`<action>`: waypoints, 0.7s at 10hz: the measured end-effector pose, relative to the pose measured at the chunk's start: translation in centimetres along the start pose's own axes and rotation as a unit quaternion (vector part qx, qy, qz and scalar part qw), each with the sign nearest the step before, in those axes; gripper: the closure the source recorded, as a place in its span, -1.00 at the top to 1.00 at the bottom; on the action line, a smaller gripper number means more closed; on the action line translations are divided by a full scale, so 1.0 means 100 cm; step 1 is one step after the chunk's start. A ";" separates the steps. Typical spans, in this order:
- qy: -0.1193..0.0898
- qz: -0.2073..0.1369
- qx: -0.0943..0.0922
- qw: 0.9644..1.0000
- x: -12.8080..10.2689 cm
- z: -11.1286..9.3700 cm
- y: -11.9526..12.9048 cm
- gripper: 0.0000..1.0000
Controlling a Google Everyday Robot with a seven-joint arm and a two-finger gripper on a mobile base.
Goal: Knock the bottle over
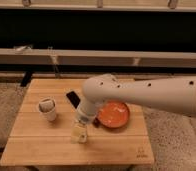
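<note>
One arm bent; end effector [83, 121] above bottle [79, 133].

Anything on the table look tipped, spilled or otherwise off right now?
Nothing spilled. The bottle stands near the table's front edge, possibly leaning slightly, directly under the gripper. The white cup stands upright; the orange plate lies flat.

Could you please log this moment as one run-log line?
phase: approach | gripper: directly above bottle | bottle: upright on table | cup, orange plate: untouched
</note>
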 end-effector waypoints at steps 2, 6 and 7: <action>-0.003 -0.008 -0.009 1.000 -0.003 0.001 0.012 0.60; -0.014 -0.024 -0.034 0.999 -0.010 0.003 0.042 0.60; -0.020 -0.025 -0.039 0.999 -0.010 0.002 0.047 0.60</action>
